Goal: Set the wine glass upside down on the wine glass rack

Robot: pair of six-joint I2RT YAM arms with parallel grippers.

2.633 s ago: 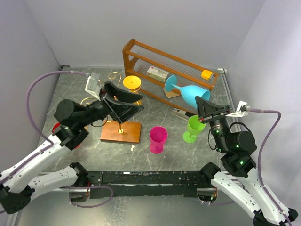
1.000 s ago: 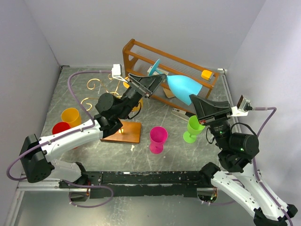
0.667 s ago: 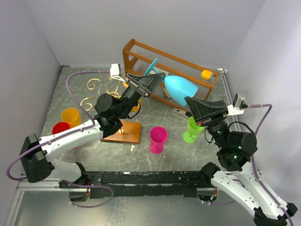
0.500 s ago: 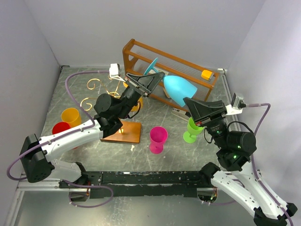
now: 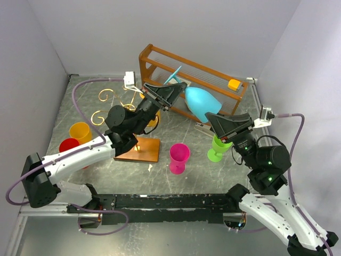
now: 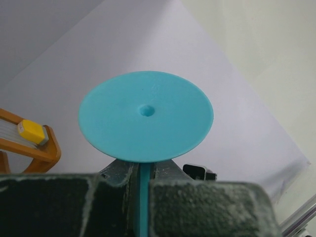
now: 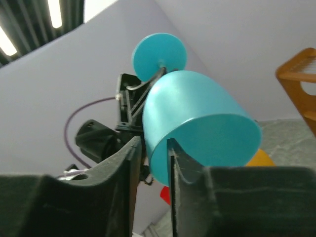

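From above, the left gripper point(image 5: 178, 88) was clamped on the stem of the blue wine glass point(image 5: 201, 103), which hung in the air in front of the brown wooden shelf point(image 5: 160, 57) at upper centre. The glass's long axis ran from its foot at upper left to its bowl at lower right. The mouth faced the right gripper point(image 5: 214, 118), just beside it. The wine glass rack point(image 5: 146, 152) stood to the lower left of the glass, beneath the left arm. By my reading the move was therefore leftward, with the bowl turned down.

The left wrist view showed only the foot point(image 6: 145, 116), face on at mid-frame. The stem dropped between the closed fingers point(image 6: 197, 207). Bowl and rack were out of sight.

The right wrist view alone showed the bowl's open end, filling the centre. That gripper's own fingers point(image 7: 185, 170) stood slightly apart at the bottom, gripping nothing. I cannot tell whether they touched the bowl.
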